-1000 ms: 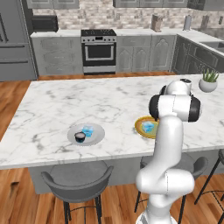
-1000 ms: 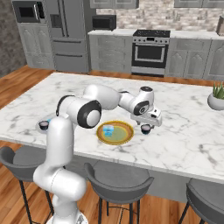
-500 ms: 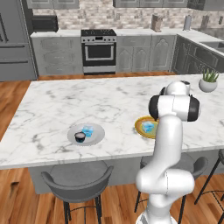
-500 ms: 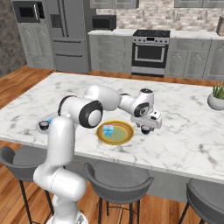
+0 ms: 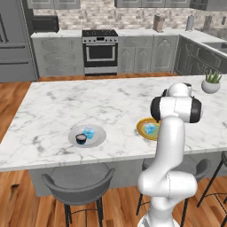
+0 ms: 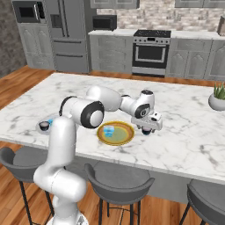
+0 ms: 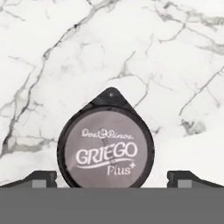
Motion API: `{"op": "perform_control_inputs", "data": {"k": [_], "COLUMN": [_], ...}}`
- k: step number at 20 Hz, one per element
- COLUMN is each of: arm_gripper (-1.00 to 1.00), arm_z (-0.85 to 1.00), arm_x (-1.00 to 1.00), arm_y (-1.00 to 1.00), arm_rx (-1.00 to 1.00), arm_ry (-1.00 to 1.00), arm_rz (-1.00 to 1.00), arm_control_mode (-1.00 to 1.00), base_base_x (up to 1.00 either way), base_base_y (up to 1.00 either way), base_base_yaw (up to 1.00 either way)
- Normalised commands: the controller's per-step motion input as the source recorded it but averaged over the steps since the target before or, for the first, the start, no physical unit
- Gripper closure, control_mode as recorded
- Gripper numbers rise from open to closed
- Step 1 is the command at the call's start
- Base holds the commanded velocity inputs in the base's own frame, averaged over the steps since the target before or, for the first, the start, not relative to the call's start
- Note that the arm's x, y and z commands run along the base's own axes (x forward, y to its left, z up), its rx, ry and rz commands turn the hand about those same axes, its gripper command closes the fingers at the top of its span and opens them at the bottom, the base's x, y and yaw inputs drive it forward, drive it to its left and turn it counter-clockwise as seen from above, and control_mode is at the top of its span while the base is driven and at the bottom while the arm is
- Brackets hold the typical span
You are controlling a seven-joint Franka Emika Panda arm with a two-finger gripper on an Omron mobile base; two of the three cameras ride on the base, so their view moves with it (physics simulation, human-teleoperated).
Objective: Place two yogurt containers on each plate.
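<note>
Well, the white arm's two-finger gripper (image 6: pixel 146 130) hung low over the white marble surface (image 6: pixel 184 132), just beside the golden yellow round plate with its greenish centre (image 6: pixel 116 133), on the side facing the white potted plant (image 6: pixel 218 97). Its jaws stood spread wide, grasping nothing. From the hand view the gripper (image 7: pixel 111 179) sat straight above a small black round yogurt cup with a pale grey lid (image 7: pixel 106 140), one dark fingertip to either side of the cup and neither touching it; the cup rested on the surface, off the yellow plate. In the right base view that cup was a dark spot under the gripper, too small to read.

A light blue translucent yogurt cup (image 6: pixel 108 131) stood on the yellow plate. Well away from it along the surface lay the plain light grey round plate (image 5: pixel 98 140), carrying another black yogurt cup (image 5: pixel 81 139) and a second light blue cup (image 5: pixel 89 132), just beside each other.
</note>
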Motion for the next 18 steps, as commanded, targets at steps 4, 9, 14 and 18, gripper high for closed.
{"op": "perform_control_inputs", "data": {"k": [4,9,14,18], "arm_gripper": [-1.0,-1.0,-1.0,1.0], "arm_z": [-0.08,-0.05,-0.04,-0.07], "arm_x": [0.05,0.14,0.16,0.04], "arm_y": [0.0,0.0,0.0,0.0], "arm_rx": [0.0,0.0,0.01,0.02], "arm_ry": [0.01,0.01,0.0,0.0], "arm_rz": [0.0,0.0,0.0,0.0], "arm_control_mode": [-1.0,-1.0,-1.0,-1.0], "base_base_x": [0.0,0.0,0.0,0.0], "base_base_y": [0.0,0.0,0.0,0.0], "base_base_yaw": [0.0,0.0,0.0,0.0]}}
